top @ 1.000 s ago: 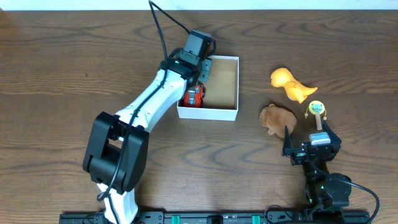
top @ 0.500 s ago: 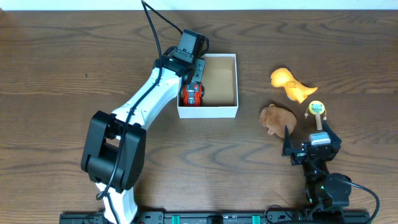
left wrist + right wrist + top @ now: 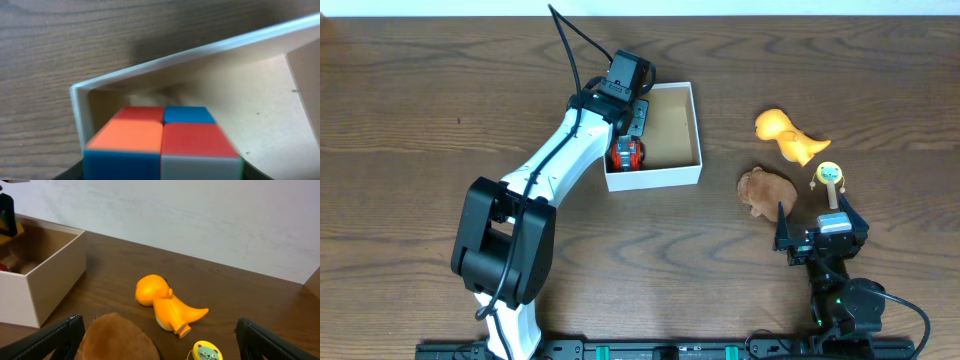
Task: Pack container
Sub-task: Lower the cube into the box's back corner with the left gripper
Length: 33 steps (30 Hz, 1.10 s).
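While container (image 3: 665, 180) holds one cube (image 3: 627, 155) | three toys (image 3: 785, 133) outside | left hand (image 3: 632, 128) unclear | right hand (image 3: 817, 222) spread

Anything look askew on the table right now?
Yes: the container sits twisted, its walls not square with the edge of the table, with the left gripper down inside its left side by the puzzle cube.

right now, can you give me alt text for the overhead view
The left gripper reaches into the white container over a multicoloured cube at its left wall. To the right on the wooden table lie an orange dinosaur, a brown toy and a small yellow toy, near the open right gripper.
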Available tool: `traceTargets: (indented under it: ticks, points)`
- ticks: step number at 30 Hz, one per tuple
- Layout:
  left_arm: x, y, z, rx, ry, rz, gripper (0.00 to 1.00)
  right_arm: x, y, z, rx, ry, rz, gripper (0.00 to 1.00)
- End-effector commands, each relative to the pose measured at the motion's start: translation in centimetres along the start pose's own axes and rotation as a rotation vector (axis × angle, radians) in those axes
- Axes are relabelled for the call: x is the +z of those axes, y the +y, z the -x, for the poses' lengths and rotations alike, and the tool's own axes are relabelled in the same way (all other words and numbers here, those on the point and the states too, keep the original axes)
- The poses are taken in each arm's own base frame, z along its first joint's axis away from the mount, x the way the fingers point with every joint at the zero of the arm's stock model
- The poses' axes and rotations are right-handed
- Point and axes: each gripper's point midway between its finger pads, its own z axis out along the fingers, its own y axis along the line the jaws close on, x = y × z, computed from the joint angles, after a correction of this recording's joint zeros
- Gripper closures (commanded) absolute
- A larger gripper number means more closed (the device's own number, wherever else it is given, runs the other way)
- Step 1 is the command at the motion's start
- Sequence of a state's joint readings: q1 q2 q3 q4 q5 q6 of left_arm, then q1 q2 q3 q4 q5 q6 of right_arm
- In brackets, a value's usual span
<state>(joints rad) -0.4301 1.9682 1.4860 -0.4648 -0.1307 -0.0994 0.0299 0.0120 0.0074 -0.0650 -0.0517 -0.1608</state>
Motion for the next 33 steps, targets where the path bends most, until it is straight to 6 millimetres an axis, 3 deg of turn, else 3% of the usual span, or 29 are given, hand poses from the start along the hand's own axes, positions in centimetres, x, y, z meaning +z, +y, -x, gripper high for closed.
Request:
traceTargets:
  ticks: [1,11,16,24,33]
  points:
    - [0.6,0.4,-0.5,-0.009,0.018,0.017,0.33,0.0,-0.3,-0.1,0.019,0.003,-0.015,0.01]
    - [0.4,0.3,0.1,-0.014,-0.006,0.014,0.31,0.0,-0.3,-0.1,0.019,0.003,-0.015,0.01]
    - [-0.6,-0.8,1.1,-0.006,-0.05,-0.009,0.52,0.0,-0.3,-0.1,0.019,0.003,-0.015,0.01]
    - [-1.7,-5.9,1.0,0.055,-0.07,-0.133,0.8,0.0,-0.3,-0.1,0.019,0.003,-0.015,0.01]
    - [-0.7,-6.4,1.5,0.04,-0.095,-0.139,0.81,0.0,-0.3,-0.1,0.019,0.003,-0.015,0.01]
